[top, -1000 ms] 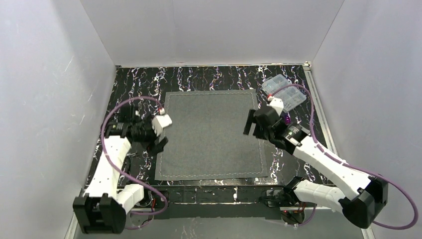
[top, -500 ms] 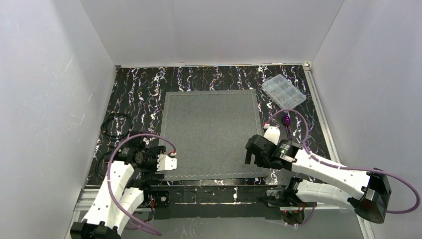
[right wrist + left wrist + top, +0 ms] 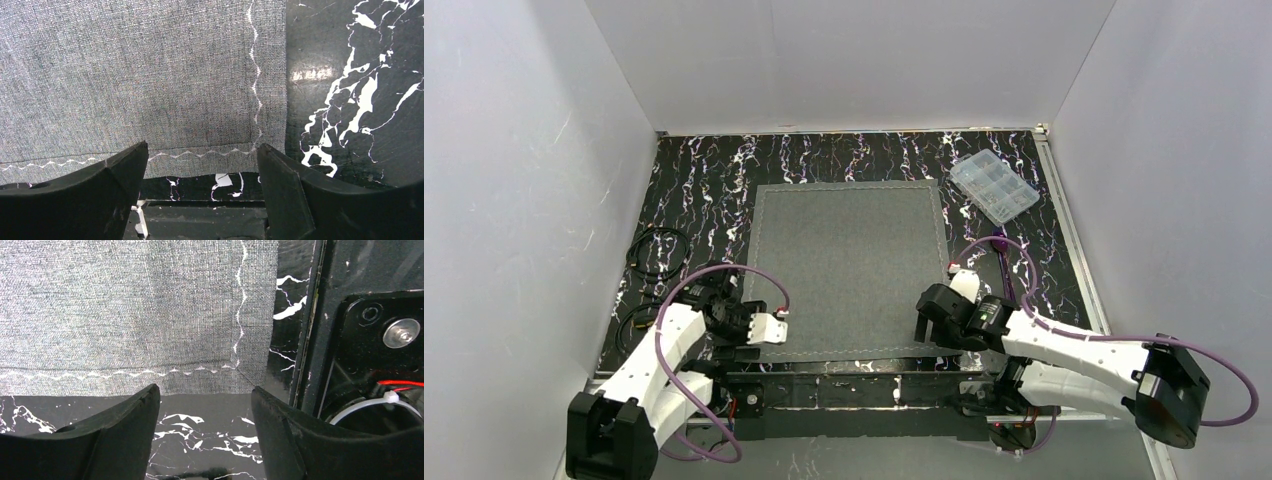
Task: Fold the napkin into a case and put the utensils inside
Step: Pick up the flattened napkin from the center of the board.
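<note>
My left gripper (image 3: 205, 395) is spread, its two fingers straddling the near left corner of the napkin (image 3: 125, 305), with nothing pinched between them. My right gripper (image 3: 202, 150) is spread too, framing the near right corner in the same way (the stitched line turns the corner right between its fingers). From the wrist views I cannot tell whether either fingertip touches the cloth or the bench (image 3: 704, 190).

Seen from above, the left gripper (image 3: 759, 330) and the right gripper (image 3: 929, 318) sit at the two near corners of the napkin (image 3: 849, 265), which lies open and flat as a full square in the middle of the bench. No edge is turned over, so I judge that the folding has not begun and no case exists. A clear plastic compartment box (image 3: 994, 187) stands beyond the far right corner, apart from the cloth. I cannot pick out the utensils with any certainty, and none lies on the napkin.

Everything is left to do: pinch both corners, make the folds into a narrow pouch, then fetch the utensils and slip them in.
</note>
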Controlling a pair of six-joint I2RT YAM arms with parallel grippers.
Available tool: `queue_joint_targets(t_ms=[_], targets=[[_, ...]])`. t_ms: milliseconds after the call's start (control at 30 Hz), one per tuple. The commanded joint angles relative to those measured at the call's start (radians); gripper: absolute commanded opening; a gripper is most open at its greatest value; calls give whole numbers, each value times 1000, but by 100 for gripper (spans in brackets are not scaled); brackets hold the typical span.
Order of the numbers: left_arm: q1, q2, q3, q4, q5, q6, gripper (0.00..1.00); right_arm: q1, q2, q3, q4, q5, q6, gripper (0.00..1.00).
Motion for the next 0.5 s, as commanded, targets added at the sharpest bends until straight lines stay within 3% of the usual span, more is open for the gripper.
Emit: queue_joint_targets(t_ms=[0,67,233,467], targets=[[-23,-4,-35,53,-3,-3,63,5,7,-1,28,7,5,87],[-35,12,-39,75,1,-13,56,3,12,-3,34,10,6,84],[-43,93,-48,136,-15,-53,24,-21,51,-2,59,12,-17,80],[-43,88,-28,156,-8,-74,15,-85,36,59,-88,21,-34,93]])
